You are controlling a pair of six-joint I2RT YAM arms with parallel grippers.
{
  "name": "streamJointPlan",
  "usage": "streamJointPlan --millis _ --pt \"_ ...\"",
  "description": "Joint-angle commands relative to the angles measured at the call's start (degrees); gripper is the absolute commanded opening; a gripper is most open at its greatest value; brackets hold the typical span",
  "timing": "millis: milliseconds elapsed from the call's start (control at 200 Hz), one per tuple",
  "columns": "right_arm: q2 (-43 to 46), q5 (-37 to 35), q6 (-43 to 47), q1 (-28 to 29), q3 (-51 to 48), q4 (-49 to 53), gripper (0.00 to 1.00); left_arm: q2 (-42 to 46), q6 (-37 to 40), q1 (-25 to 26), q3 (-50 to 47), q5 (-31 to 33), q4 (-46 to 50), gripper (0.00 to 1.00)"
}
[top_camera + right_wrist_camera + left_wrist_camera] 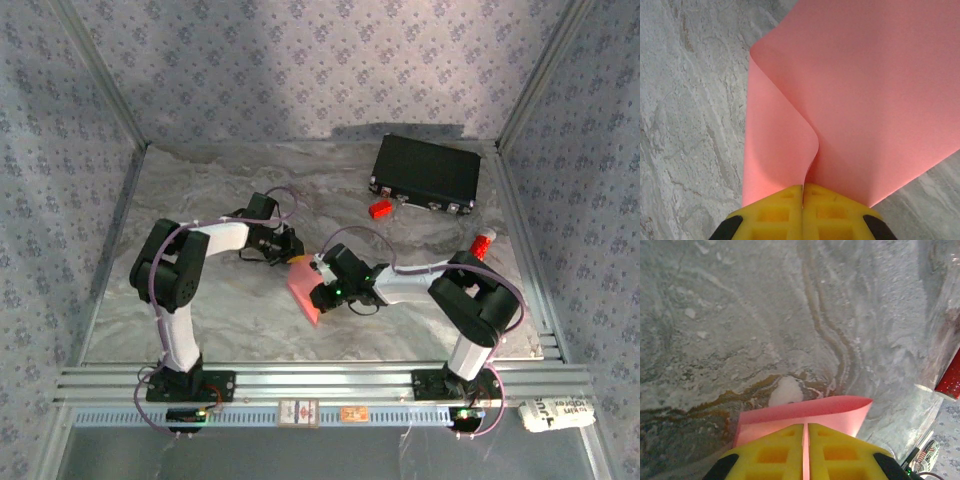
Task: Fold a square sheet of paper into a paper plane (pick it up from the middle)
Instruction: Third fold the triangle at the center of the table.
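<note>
The square sheet of paper (303,287) is salmon pink and hangs bent above the marble table (250,320), held between both arms at mid-table. My left gripper (290,250) is shut on its upper edge. In the left wrist view the yellow fingers (770,452) of the left gripper (805,426) pinch a thin strip of the paper (805,410), which curls over ahead of them. My right gripper (317,291) is shut on the sheet's lower right part. In the right wrist view the right gripper (803,186) clamps a fold where the paper (865,90) bulges into two lobes.
A black case (425,172) lies at the back right with a small red block (380,209) in front of it. A red-and-white tube (483,243) stands by the right arm and appears as a tube (950,377) at the frame's edge. A metal rail (320,380) bounds the near edge.
</note>
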State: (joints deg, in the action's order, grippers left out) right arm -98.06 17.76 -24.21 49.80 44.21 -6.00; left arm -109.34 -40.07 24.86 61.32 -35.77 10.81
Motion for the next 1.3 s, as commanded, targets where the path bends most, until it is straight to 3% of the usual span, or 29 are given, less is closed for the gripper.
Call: streamJointPlan --millis 0,450,610,725,874,949,1139,1294 --pt "-1.5 -1.0 -0.5 0.0 0.5 3.6 0.03 -0.6 0.9 0.5 -0.7 -1.5 -0.4 0.1" --pt "-1.9 -1.2 -0.8 -0.1 0.8 3.7 0.03 -2.3 1.9 1.2 0.5 -1.5 0.9 0.11" --pt "-2.2 -1.7 -1.1 -0.2 0.5 3.9 0.03 2.2 1.7 1.1 0.7 1.9 1.3 0.23" --pt "-2.4 -1.9 -1.4 -0.4 0.5 3.8 0.03 6.7 0.5 0.8 0.3 6.1 1.9 0.38" --pt "-2.6 -2.0 -1.5 -0.5 0.5 3.5 0.03 12.7 -2.1 -0.4 -3.0 7.8 0.2 0.38" --pt "-2.6 -2.4 -1.6 -0.7 0.6 3.7 0.03 15.2 -3.6 -0.5 -5.2 6.7 -1.0 0.33" --pt "-2.2 -3.2 -2.2 -1.3 0.7 3.7 0.03 22.3 -13.7 0.2 -17.3 1.2 -12.8 0.08" --pt "-2.4 -3.5 -2.6 -1.5 1.1 3.8 0.03 27.2 -18.5 4.1 -24.4 -1.3 -16.0 0.0"
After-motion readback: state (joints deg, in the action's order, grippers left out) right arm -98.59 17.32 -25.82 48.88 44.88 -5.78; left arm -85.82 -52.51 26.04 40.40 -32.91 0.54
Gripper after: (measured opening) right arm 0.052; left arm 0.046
